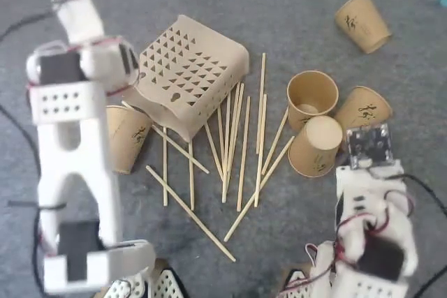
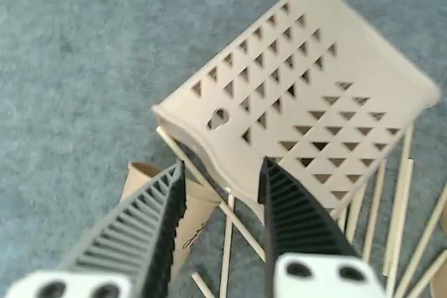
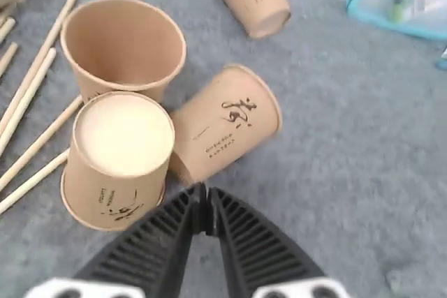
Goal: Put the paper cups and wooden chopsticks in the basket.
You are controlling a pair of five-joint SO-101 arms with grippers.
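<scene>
The overturned basket (image 2: 307,95) is seen just ahead of the parted left tool (image 2: 223,172), rim nearest; the right tool (image 3: 206,193) is pressed closed.

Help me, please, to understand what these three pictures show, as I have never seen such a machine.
These are two small white robot arms at a grey table. The high view looks down on both. The other two pictures come from a camera on each arm's wrist, so each shows that arm's own tool up close.

The left tool is open above a tipped-over beige basket, which rests over some of the loose wooden chopsticks.

The right tool is shut and holds nothing. Near it stand an upright cup and an upside-down cup, with a cup on its side next to them. A far cup lies apart, and a fifth cup lies beside the left arm. Nothing is in the basket yet.
</scene>
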